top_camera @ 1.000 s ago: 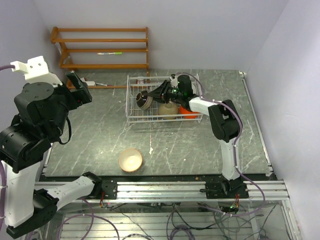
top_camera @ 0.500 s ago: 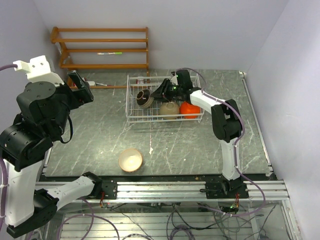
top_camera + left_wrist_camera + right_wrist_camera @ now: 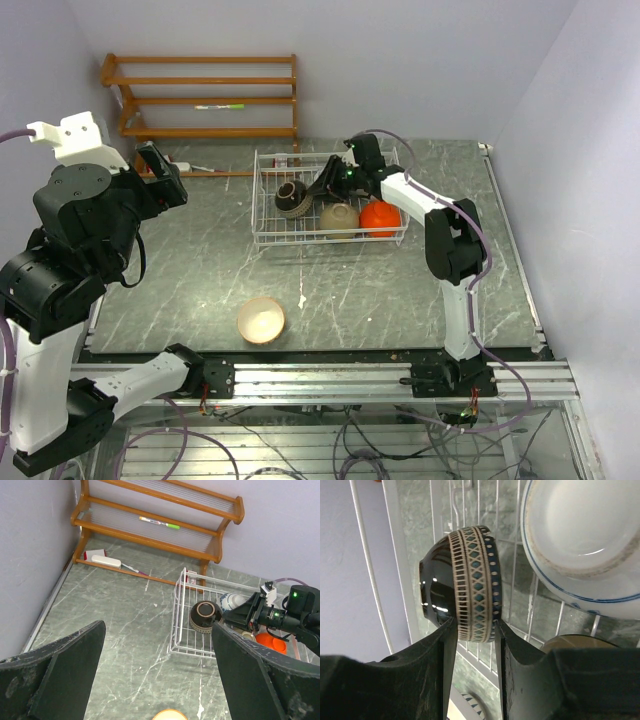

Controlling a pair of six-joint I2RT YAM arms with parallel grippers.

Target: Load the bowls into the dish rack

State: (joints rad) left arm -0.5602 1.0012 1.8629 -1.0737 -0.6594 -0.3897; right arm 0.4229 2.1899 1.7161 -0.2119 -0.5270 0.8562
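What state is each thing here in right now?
Black patterned bowl: on edge in the dish rack, right claw astride its wall, grip unclear.
Blue-and-white bowl: in rack.
Beige bowl: in rack.
Orange bowl: in rack.
Cream bowl: upright on table, not loaded.
Left claw: open, empty.

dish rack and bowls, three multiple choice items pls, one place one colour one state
1. Where is the tan-inside bowl? A in the dish rack; B on the table, outside the rack; C inside another bowl.
2. What colour is the right-end bowl in the rack? A white; B black; C orange.
3. How does the dark patterned bowl sit? A on its side in the rack; B mouth up; C upside down on the table.
B, alone on the tabletop; C, plainly orange from above; A, its foot ring faces sideways.
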